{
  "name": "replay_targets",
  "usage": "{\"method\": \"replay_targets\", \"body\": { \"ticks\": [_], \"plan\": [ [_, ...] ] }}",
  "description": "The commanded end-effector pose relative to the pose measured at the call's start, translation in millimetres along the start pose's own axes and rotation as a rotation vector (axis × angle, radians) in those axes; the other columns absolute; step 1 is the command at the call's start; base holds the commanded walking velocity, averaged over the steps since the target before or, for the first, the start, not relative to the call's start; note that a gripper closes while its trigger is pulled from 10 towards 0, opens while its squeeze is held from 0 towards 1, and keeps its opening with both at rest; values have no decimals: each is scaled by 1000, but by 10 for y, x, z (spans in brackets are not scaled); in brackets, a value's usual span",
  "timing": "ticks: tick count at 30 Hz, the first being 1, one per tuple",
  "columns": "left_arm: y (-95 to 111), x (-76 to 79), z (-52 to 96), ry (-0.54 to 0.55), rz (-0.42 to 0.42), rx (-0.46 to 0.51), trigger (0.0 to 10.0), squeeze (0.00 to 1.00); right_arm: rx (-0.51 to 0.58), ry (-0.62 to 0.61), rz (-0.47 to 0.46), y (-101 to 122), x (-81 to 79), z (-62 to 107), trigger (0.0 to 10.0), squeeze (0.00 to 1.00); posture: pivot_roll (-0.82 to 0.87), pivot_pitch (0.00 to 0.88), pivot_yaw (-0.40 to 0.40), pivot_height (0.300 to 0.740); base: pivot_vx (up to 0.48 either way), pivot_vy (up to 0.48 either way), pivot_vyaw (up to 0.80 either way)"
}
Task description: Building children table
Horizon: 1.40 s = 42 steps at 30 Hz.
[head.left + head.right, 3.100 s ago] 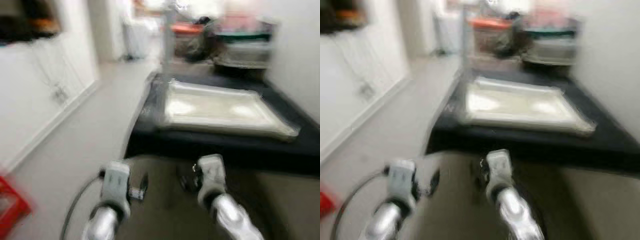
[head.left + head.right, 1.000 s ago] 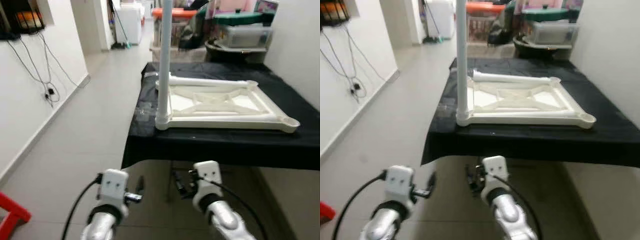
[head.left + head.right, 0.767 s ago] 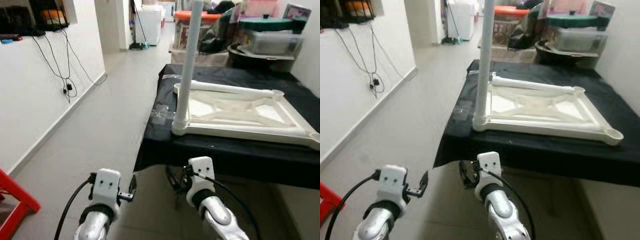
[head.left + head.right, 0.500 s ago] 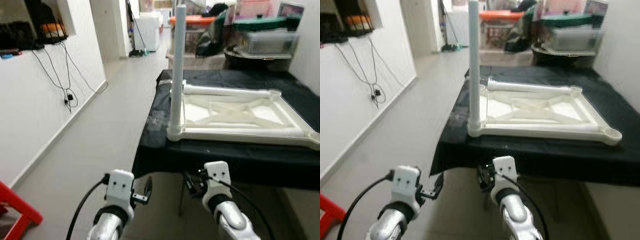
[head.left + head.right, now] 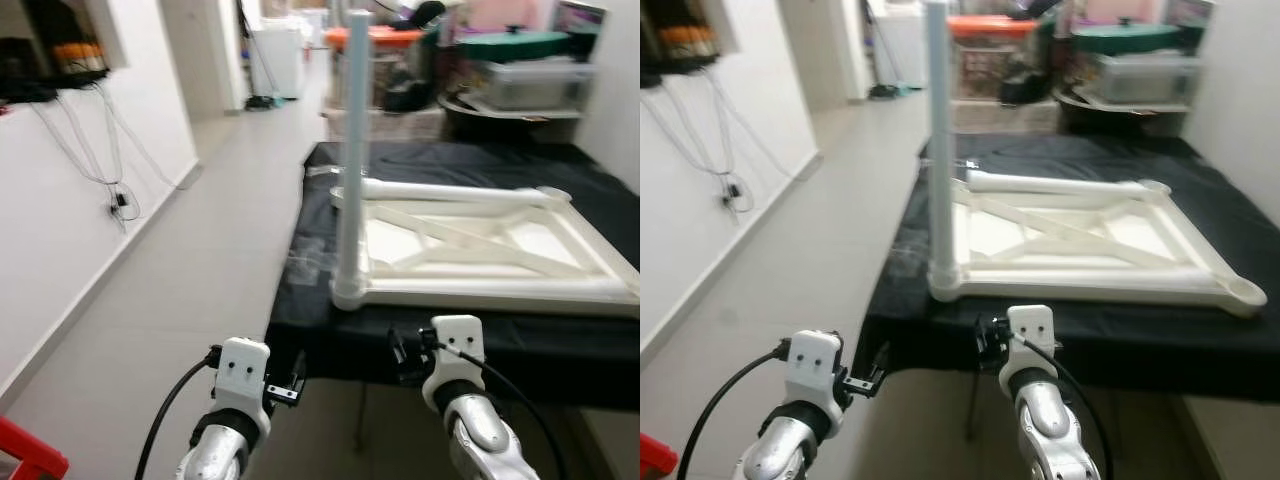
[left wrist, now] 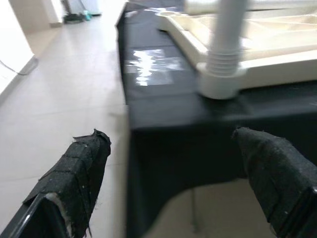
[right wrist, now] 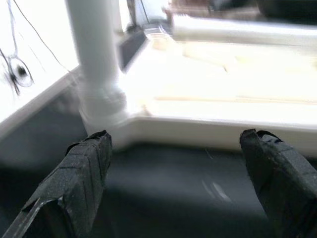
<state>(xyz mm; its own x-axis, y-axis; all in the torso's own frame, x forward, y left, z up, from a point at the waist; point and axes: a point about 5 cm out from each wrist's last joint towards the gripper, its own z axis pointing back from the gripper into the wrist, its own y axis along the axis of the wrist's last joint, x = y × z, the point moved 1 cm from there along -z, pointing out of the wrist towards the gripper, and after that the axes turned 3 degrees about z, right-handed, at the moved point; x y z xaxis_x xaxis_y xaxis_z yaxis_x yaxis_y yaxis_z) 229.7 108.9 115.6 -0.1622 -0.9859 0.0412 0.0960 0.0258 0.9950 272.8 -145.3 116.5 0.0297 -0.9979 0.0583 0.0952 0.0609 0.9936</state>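
Right claw (image 7: 173, 183) spread, ribbed white plastic tabletop (image 5: 480, 250), round upright leg (image 5: 352, 150)

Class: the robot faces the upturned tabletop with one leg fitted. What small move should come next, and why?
Probably reach the right gripper forward and down to the loose leg lying on the tabletop. Both grippers hang open in front of the table edge, and just one upright leg is fitted.

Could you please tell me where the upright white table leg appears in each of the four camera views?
Left eye view: upright white table leg rises centre-left from the near left corner of the white tabletop frame.
Right eye view: left of centre, same corner.
Left wrist view: upper right, between the black fingers.
Right wrist view: upper left.
Shared landmark: the ribbed socket at the leg's base, on the black cloth.
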Motion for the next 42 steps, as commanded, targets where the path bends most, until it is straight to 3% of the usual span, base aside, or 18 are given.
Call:
{"method": "replay_targets", "body": {
  "ticks": [1, 5, 10, 17, 26, 34, 39, 42],
  "plan": [
    [11, -28, 1, 17, 0, 2, 10000, 0, -3, -47, -3, -21, 83, -2, 10000, 0, 133, 0, -18, 740, 259, 0, 0],
    [37, -44, 5, 26, 0, 13, 10000, 0, -2, -55, -5, -21, 94, -3, 10000, 0, 133, 0, -18, 740, 259, 0, 0],
    [228, -348, 75, 155, 3, 84, 10000, 0, 7, -151, -10, 14, 238, -47, 10000, 0, 148, 0, -29, 740, 259, 0, 0],
    [227, -396, 77, 172, 0, 88, 10000, 0, 8, -182, -21, 22, 287, -90, 10000, 0, 147, 0, -32, 740, 262, 0, 0],
    [179, -281, 41, 124, 7, 61, 10000, 0, 31, -227, -2, 73, 423, -157, 10000, 0, 142, 0, -24, 740, 86, 0, 0],
    [113, -128, 74, 53, 31, 34, 10000, 0, 25, -182, -20, 68, 512, -248, 10000, 0, 141, 0, -26, 740, 0, 0, 0],
    [39, -42, 115, -16, 44, 2, 10000, 0, 5, -208, 46, 33, 744, -287, 10000, 0, 135, 0, -25, 740, 0, 0, 0],
    [11, -6, 123, -52, 44, -11, 10000, 0, -22, -130, 31, -4, 819, -328, 10000, 0, 133, 0, -23, 740, 0, 0, 0]
  ]
}}
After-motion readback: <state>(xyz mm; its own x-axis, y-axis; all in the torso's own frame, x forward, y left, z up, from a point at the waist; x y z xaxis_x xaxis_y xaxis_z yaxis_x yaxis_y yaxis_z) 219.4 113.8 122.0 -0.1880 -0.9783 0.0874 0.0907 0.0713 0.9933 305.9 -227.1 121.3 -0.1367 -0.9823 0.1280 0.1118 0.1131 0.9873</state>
